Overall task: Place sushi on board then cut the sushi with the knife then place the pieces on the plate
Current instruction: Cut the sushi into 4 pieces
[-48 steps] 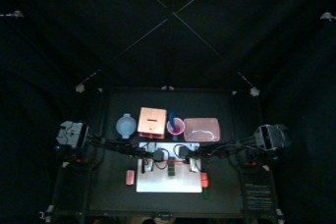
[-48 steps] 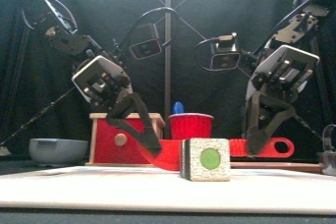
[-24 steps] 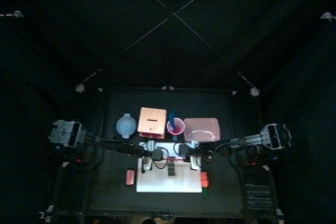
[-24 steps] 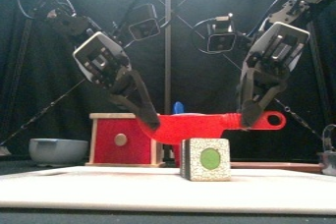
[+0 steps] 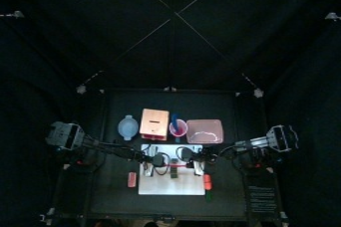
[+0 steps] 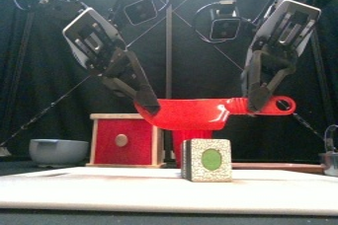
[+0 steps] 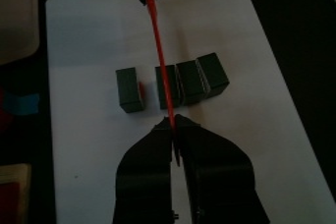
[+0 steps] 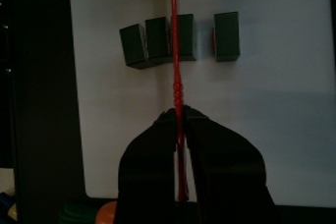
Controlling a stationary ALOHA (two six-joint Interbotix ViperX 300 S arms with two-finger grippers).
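Observation:
A red toy knife (image 6: 199, 112) hangs level above the white cutting board (image 6: 169, 195). My left gripper (image 6: 142, 99) is shut on its blade end and my right gripper (image 6: 247, 101) is shut on it near the handle. Under it, several dark green sushi pieces (image 7: 188, 79) stand in a row on the board, one piece (image 7: 128, 87) set slightly apart. The front view shows the end piece (image 6: 208, 160) with its green centre. The knife appears edge-on as a thin red line (image 8: 172, 41) crossing the row (image 8: 155, 39). The pink tray (image 5: 205, 129) lies behind the board.
Behind the board stand the wooden box with its red drawer front (image 6: 126, 140), the blue-grey bowl (image 6: 57, 150) at the left and the red cup (image 5: 178, 126). Small red objects lie beside the board's left (image 5: 132, 178) and right (image 5: 209, 184) edges.
Both grippers have risen together, lifting the red knife from low behind the sushi to well above it. The sushi pieces have stayed in place.

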